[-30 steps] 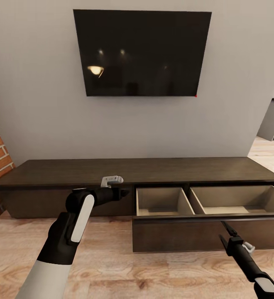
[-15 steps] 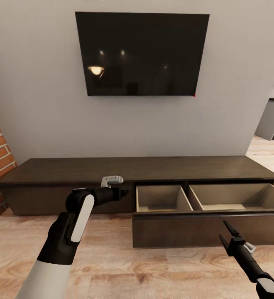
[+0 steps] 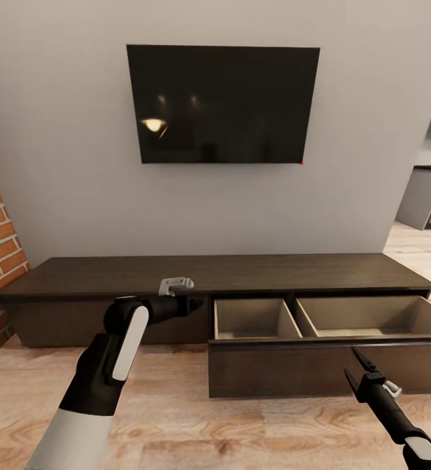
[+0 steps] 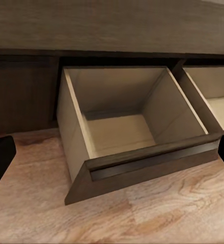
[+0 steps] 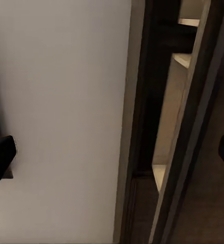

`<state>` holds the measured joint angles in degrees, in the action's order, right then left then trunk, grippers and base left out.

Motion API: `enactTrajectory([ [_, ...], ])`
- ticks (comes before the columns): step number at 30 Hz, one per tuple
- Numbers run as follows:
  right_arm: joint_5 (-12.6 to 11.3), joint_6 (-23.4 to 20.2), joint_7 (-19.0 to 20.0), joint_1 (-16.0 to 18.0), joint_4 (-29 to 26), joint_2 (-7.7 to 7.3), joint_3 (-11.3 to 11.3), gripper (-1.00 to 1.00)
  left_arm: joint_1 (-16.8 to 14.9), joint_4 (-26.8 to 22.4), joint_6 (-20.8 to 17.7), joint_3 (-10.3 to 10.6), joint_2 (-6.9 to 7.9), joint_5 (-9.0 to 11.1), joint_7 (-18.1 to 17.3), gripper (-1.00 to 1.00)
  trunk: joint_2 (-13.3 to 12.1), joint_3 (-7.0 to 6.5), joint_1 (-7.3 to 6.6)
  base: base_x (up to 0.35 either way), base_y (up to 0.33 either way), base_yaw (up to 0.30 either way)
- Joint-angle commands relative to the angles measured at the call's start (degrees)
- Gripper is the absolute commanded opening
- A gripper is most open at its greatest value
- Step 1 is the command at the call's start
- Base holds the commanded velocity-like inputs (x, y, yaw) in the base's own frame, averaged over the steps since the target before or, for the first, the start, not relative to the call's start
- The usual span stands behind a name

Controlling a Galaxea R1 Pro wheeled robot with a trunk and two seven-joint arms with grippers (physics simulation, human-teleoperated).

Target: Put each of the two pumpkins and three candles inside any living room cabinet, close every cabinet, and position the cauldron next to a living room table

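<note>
Left claw: the left claw (image 3: 192, 304) hangs in front of the cabinet (image 3: 111, 274), just left of the pulled-out drawer (image 3: 320, 369), with nothing in it; its fingers sit at the far edges of its wrist view, so I read it as spread wide.
Right claw: the right claw (image 3: 358, 367) is low, in front of the drawer's dark front panel, prongs pointing up and slightly forward; apart, nothing between them.
Left arm: elbow bent, forearm raised from the lower left, wrist turned toward the drawer.
Right arm: comes in from the lower right corner, slim and nearly straight, tilted up toward the drawer front.
Drawer: right front of the cabinet stands open, two pale compartments (image 4: 117, 132), both bare inside as far as I can see.
Task things: the cabinet is right ahead against the grey wall, under the television (image 3: 222, 104); the left front looks shut.
Step in hand: my read, the cabinet is opened and waiting, nothing stowed yet.
Next move: likely turn away and fetch a pumpkin or candle, then return to drop it in a compartment.
Watch for: the open drawer juts over the wooden floor (image 3: 176, 418), so the base and right arm need room when turning.
</note>
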<state>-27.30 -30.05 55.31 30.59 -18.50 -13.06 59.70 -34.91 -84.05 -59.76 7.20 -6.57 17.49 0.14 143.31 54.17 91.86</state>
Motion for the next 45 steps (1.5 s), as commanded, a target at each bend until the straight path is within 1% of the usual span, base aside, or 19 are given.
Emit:
enactTrajectory([
  [1, -0.25, -0.39, -0.01, 0.04, 0.04, 0.03, 0.16, 1.00, -0.05, 0.64, -0.24, -0.04, 0.00, -0.01, 0.02, 1.00, 0.01, -0.17, -0.04, 0.000, 0.000, 0.000],
  [7, -0.33, 0.47, -0.11, -0.02, 0.06, 0.13, 0.34, 1.00, -0.07, 2.32, -0.24, -0.03, 0.05, -0.21, 0.04, 1.00, -0.07, -1.50, -0.19, 0.000, 0.000, 0.000],
  [12, -0.33, 1.37, -0.18, -0.06, 0.11, 0.18, 0.34, 1.00, -0.07, 2.65, -0.24, 0.00, 0.05, -0.25, 0.04, 1.00, -2.08, -2.40, -1.29, 0.000, 0.000, 0.000],
  [16, -0.05, 1.84, -0.24, -0.08, 0.24, 0.59, 0.16, 1.00, -0.07, 2.74, -0.24, 0.00, 0.04, -0.31, 0.08, 1.00, -3.68, -3.12, -2.17, 0.000, 0.000, 0.000],
  [19, 0.22, 5.64, -0.37, -0.11, 0.79, 1.06, 0.11, 1.00, -0.07, 2.76, -0.24, 0.01, 0.05, -0.33, 0.06, 1.00, -4.89, -3.65, -2.83, 0.000, 0.000, 0.000],
  [23, -0.18, 7.41, -0.40, -0.30, 0.94, 1.13, 0.26, 1.00, -0.07, 2.76, -0.24, 0.05, 0.06, -0.34, 0.07, 1.00, -6.49, -4.37, -3.70, 0.000, 0.000, 0.000],
  [28, -0.41, 7.93, -0.30, -0.48, 0.96, 0.83, 0.47, 1.00, -0.07, 2.76, -0.24, 0.08, 0.06, -0.41, 0.11, 1.00, -8.50, -5.27, -4.80, 0.000, 0.000, 0.000],
  [35, -0.09, 7.69, -0.46, -0.53, 0.50, 0.45, 0.22, 1.00, -0.07, 2.76, -0.24, 0.09, 0.06, -0.43, 0.13, 1.00, -11.30, -6.53, -6.34, 0.000, 0.000, 0.000],
  [45, -0.42, 8.27, 0.06, -1.96, 0.31, 1.06, 0.49, 1.00, -0.07, 2.76, -0.24, 0.09, 0.06, -0.43, 0.13, 1.00, -15.31, -8.32, -8.54, 0.000, 0.000, 0.000],
])
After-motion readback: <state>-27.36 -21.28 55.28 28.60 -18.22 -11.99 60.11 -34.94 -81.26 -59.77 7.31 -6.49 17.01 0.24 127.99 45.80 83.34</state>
